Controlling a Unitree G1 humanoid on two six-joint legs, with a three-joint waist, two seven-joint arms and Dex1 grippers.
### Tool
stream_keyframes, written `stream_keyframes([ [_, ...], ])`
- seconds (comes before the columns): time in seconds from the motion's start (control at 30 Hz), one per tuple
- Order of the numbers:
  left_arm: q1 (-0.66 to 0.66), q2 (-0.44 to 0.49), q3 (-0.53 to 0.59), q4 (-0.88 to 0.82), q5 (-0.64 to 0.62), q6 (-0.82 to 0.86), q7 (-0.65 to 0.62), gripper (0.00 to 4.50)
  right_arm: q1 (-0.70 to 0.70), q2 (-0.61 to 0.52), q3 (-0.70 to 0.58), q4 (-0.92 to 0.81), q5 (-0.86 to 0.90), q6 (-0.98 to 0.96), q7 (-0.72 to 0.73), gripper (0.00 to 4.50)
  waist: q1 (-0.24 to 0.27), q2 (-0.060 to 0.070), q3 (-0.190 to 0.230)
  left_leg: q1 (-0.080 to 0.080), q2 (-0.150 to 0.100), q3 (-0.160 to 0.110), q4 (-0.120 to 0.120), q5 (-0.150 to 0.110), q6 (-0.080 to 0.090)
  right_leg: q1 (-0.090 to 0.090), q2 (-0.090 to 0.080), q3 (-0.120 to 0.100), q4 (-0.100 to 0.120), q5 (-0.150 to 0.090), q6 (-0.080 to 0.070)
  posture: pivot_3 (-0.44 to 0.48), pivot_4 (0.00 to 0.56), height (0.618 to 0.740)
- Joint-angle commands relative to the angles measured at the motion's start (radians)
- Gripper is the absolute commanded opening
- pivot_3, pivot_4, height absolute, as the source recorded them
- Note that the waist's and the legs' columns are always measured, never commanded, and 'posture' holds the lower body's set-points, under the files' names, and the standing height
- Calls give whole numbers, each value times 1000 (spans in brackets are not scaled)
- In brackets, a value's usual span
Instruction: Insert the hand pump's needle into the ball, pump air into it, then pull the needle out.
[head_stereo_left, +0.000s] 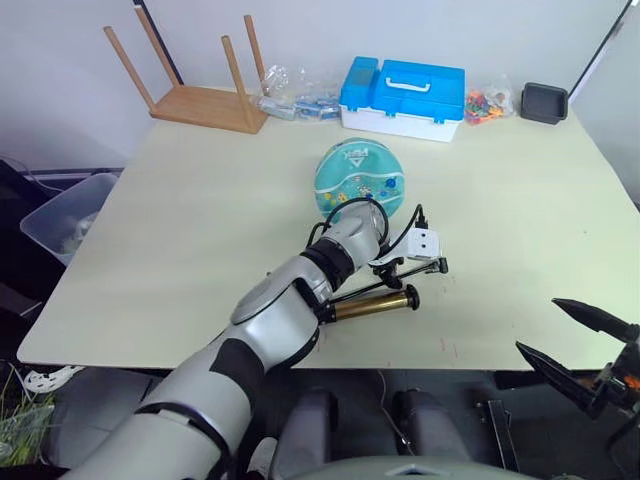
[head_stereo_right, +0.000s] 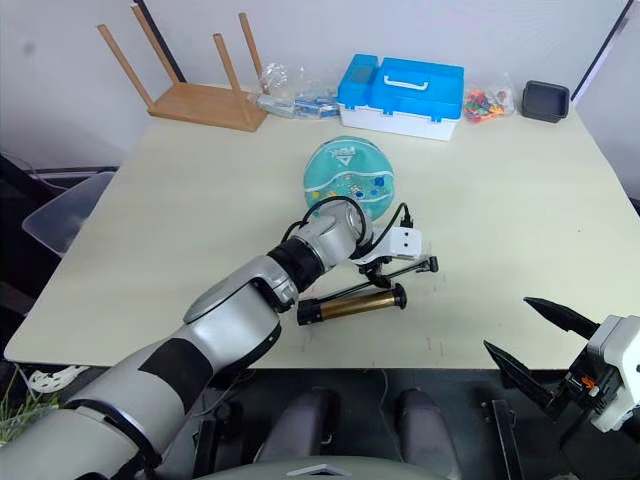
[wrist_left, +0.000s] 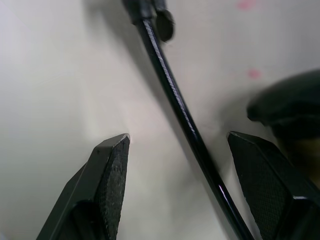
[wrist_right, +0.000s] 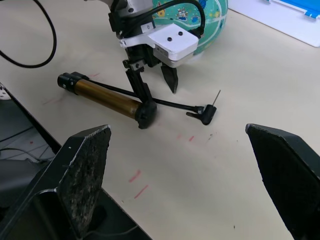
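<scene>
The teal ball (head_stereo_left: 360, 178) with cartoon prints rests on the cream table (head_stereo_left: 180, 230), just beyond my left wrist. The hand pump (head_stereo_left: 375, 304) lies flat in front of it, gold barrel toward the table's front edge. Its thin black hose (wrist_right: 172, 104) runs to an end fitting with the needle (wrist_right: 216, 97) pointing up. My left gripper (wrist_right: 156, 86) is open and lowered over the hose, one finger on each side, and the hose (wrist_left: 175, 100) crosses the gap untouched. Open too, my right gripper (head_stereo_left: 537, 323) hovers off the table's front right edge, holding nothing.
A blue toolbox (head_stereo_left: 403, 95) stands at the back centre, an upturned wooden stool (head_stereo_left: 205, 100) at the back left, clear plastic bags (head_stereo_left: 295, 100) between them. A bag of colourful bits (head_stereo_left: 485, 103) and a black tray (head_stereo_left: 545, 102) sit back right. A clear bin (head_stereo_left: 70, 215) stands left of the table.
</scene>
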Motion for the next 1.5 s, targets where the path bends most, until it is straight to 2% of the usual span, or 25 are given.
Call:
stream_keyframes([
  [0.03, 11, -40, 16, 54, 43, -32, 69, 3309, 11, 3, -18, -35, 3, -23, -7, 4500, 11, 0, 0, 0, 0, 0, 1, 0, 0, 0, 0, 0, 0, -1, 2, 0, 150, 740],
  [0.07, 14, -46, 24, 62, 44, -33, 76, 2782, 13, 3, -20, -36, 4, -23, -7, 4500, 14, 0, 0, 0, 0, 0, 3, 0, 0, 1, 0, 0, 0, -1, 3, 0, 150, 740],
  [0.1, 17, -51, 35, 73, 43, -27, 79, 2458, 16, 4, -23, -37, 5, -23, -7, 4500, 14, 0, 0, 0, 0, -1, 5, 0, 0, 2, 0, -1, 0, -1, 4, 0, 150, 740],
  [0.13, 20, -55, 45, 82, 44, -25, 82, 1782, 18, 4, -24, -38, 5, -23, -7, 4500, 14, 0, 0, 0, 0, -1, 7, 0, 0, 3, 0, -1, 0, 0, 5, 0, 150, 740],
  [0.17, 23, -58, 54, 87, 44, -24, 85, 1502, 20, 5, -25, -39, 6, -23, -7, 4500, 13, 0, -1, 0, 0, -1, 8, 0, 0, 3, 0, -1, 0, 0, 5, 0, 150, 740],
  [0.23, 31, -57, 76, 79, 37, -12, 84, 649, 24, 6, -23, -44, 6, -23, -10, 4500, 11, 0, -1, 0, 0, -1, 8, 0, 0, 4, 0, -1, 0, 0, 6, 0, 150, 740],
  [0.3, 39, -35, 119, 36, 12, 17, 71, 102, 19, 8, -9, -56, 11, -11, -28, 4500, 10, 0, -1, 0, 0, -1, 8, 0, 0, 4, 0, -1, 0, 0, 6, 0, 150, 740],
  [0.57, 134, 120, 296, -377, -124, 238, -33, 102, -80, -2, 118, -91, 6, 77, -165, 4500, -12, 1, 0, -1, 2, -2, 7, 0, 0, 1, 1, 0, 2, 2, 2, 0, 150, 740],
  [0.67, 192, 170, 345, -529, -171, 284, -38, 102, -185, -1, 184, -71, -13, 118, -250, 4500, -13, 1, 0, -1, 2, -2, 7, 0, 0, 2, 0, 0, 2, 3, 2, 0, 150, 740],
  [0.9, 402, 252, 465, -840, -284, 299, 22, 102, -497, 16, 300, 18, 132, 394, -516, 4500, -17, 2, 0, 0, 3, -5, 7, 0, 0, 1, -1, 1, 3, 3, 2, 0, 150, 740],
  [1.07, 521, 256, 503, -962, -329, 233, 91, 102, -671, 41, 334, 126, 219, 533, -622, 4500, -12, 2, -1, 0, 3, -3, 7, 0, 0, 2, -1, 0, 3, 3, 1, 0, 150, 740],
  [1.2, 586, 242, 516, -1019, -358, 190, 138, 102, -820, 116, 371, 203, 273, 566, -675, 4500, -14, 2, -1, 0, 3, -4, 7, 0, 0, 2, -1, 2, 3, 4, 1, 0, 150, 740],
  [1.33, 623, 222, 530, -1056, -418, 204, 158, 102, -904, 200, 414, 259, 320, 574, -688, 4500, -11, 2, -1, -1, 2, -3, 7, 0, 0, 1, -1, 0, 3, 4, 1, 0, 150, 740],
  [1.5, 637, 234, 530, -1071, -468, 212, 160, 102, -949, 237, 443, 305, 336, 556, -638, 4500, -15, 3, -1, 0, 1, -3, 7, 0, 0, 1, -1, 1, 3, 4, 2, 0, 150, 740],
])
